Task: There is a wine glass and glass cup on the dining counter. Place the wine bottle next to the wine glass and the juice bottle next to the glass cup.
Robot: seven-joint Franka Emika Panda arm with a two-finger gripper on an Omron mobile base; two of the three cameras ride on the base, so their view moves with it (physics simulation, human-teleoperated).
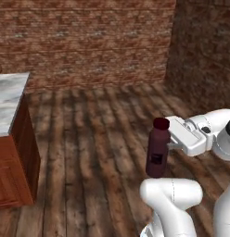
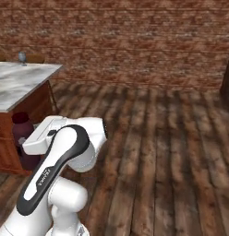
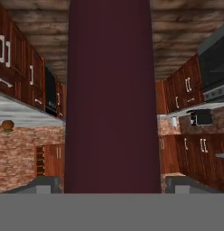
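My gripper (image 1: 166,142) is shut on the juice bottle (image 1: 157,149), a tall, fairly slim maroon bottle with a dark red cap, and holds it upright above the wooden floor. In the hand view the juice bottle (image 3: 112,99) stands between the fingertips (image 3: 41,184). In the right base view my hand partly covers the juice bottle (image 2: 20,131). The dining counter (image 2: 21,85) has a marble top, and the grey stemmed wine glass (image 2: 22,58) stands at its far end. One corner of the dining counter (image 1: 9,99) is at the left of the left base view. The wine bottle and glass cup are out of view.
Open wooden floor (image 1: 98,129) lies between me and the counter. A brick wall (image 2: 135,41) runs along the back. In the hand view, dark wood cabinets (image 3: 23,67) and a black appliance (image 3: 215,58) line a distant kitchen.
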